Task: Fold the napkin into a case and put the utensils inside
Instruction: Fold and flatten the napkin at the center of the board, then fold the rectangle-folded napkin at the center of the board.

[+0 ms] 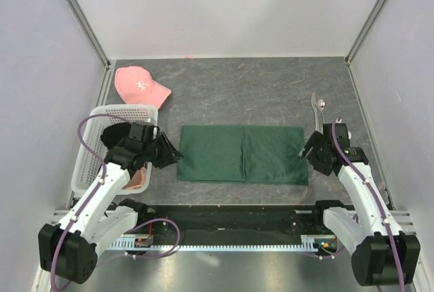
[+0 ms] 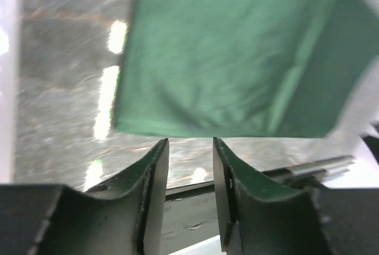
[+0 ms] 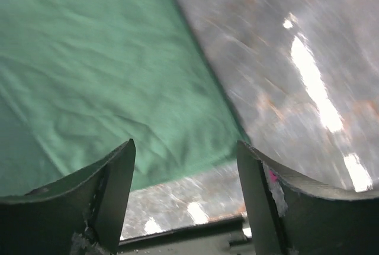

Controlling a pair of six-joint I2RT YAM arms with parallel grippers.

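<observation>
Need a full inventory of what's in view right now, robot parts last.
dark green cloth napkin: 1, dark green, table centre, lying flat as a folded rectangle
shiny silver metal utensils: 2, silver, side by side beyond the napkin's far right corner
pink fabric cap: 1, pink, far left
white plastic slatted basket: 1, white, left edge, contents unclear
grey mottled tabletop: 1, grey, under everything
left pincer: 1, dark, closing and empty, at the napkin's left edge
right pincer: 1, dark, open and empty, at the napkin's right edge
</observation>
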